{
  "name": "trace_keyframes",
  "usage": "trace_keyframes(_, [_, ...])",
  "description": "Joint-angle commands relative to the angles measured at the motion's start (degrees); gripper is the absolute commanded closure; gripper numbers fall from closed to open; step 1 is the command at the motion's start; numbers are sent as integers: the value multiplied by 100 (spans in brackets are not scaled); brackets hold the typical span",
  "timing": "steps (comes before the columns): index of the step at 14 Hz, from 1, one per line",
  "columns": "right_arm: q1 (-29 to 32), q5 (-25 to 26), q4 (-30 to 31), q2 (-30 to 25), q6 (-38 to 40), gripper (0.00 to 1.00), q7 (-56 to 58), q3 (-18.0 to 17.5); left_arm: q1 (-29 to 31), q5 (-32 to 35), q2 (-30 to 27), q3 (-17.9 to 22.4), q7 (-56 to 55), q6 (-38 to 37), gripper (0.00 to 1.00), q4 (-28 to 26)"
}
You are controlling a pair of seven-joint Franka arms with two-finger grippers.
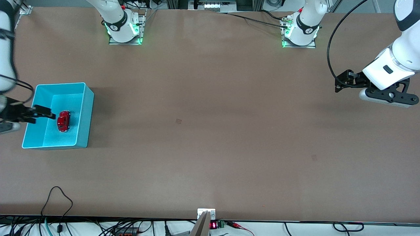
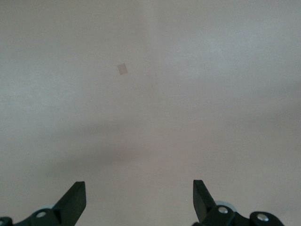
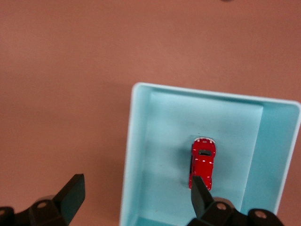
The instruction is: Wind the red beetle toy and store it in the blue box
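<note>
My right gripper point(image 1: 44, 116) hangs above the blue box point(image 1: 86, 114) at the right arm's end of the table, its two black fingers spread apart with nothing between them. The red beetle toy point(image 1: 63, 121) lies on the box floor, free of my fingers; taking the box centre as a clock face in the front view, it sits around the four o'clock position, close to the middle. In my right wrist view the red beetle toy point(image 3: 202, 161) rests on its wheels, roof upward, inside the blue box point(image 3: 136, 155), and one fingertip overlaps it in the picture without gripping it. My left gripper point(image 1: 343, 80) waits well apart over bare table at the left arm's end, its fingers also spread and empty. I judge the storing step done, since the toy is inside the box and released. Whether it has been wound cannot be told from this. What remains, as I judge it, is only to lift my right arm away.
</note>
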State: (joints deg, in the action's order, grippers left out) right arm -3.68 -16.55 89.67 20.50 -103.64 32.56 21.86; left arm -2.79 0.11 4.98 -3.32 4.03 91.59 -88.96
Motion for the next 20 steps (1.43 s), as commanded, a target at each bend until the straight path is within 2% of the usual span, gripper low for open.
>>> trace_keyframes(1, [-307,2,-695,-10,677,0,-625,3,-11,104,-59,-37,-69,-88,0,28])
trace_keyframes(8, [-1257,142,-723,-634,1881,0,-3726,29,-11,104,-50,-55,-69,-88,0,28])
trace_keyframes(12, [-1197,774,-723,-810,1919,0,-3679,12,-11,104,-50,-55,-60,-88,0,28])
trace_keyframes(13, [-1013,819,-723,-828,1892,0,-3573,-32,-11,104,-59,-55,-69,-97,0,28])
trace_keyframes(15, [-356,968,-723,-855,1883,0,-3423,-696,-11,104,-59,-55,-69,-114,0,28])
trace_keyframes(17, [470,1887,-723,-960,1848,0,-3379,-1889,-19,104,-59,-64,-69,-132,0,37])
trace_keyframes(18, [752,2109,-688,-1039,1813,0,-3388,-2331,-11,104,-59,-64,-69,-141,0,28])
trace_keyframes(20, [887,2086,-617,-1110,1804,0,-3405,-2502,-11,104,-59,-55,-69,-141,0,28])
